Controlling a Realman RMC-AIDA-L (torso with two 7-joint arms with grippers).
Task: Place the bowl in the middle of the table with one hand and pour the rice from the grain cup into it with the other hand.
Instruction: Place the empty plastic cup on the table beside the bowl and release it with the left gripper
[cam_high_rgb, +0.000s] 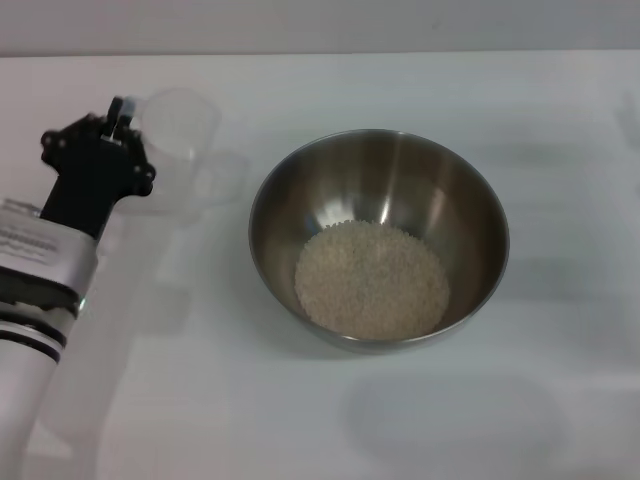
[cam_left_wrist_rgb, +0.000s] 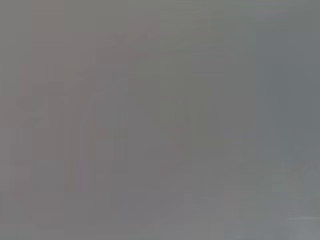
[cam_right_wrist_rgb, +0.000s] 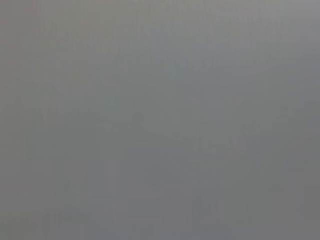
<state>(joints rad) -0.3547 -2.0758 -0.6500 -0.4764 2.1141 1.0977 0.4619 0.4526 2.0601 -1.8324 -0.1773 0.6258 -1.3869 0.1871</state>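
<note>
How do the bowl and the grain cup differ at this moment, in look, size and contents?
The bowl is shiny opaque steel; the grain cup is clear plastic. The bowl is much wider than the cup. The bowl holds the heap of rice; no rice shows in the cup. The bowl stands free near the table's middle; the cup is at the left gripper. Both are over the table.

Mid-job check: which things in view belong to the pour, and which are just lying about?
Job:
bowl, mid-table
rice, heaped inside the bowl
grain cup, at the left tool
table

Lying about:
nothing visible; right arm out of view
</note>
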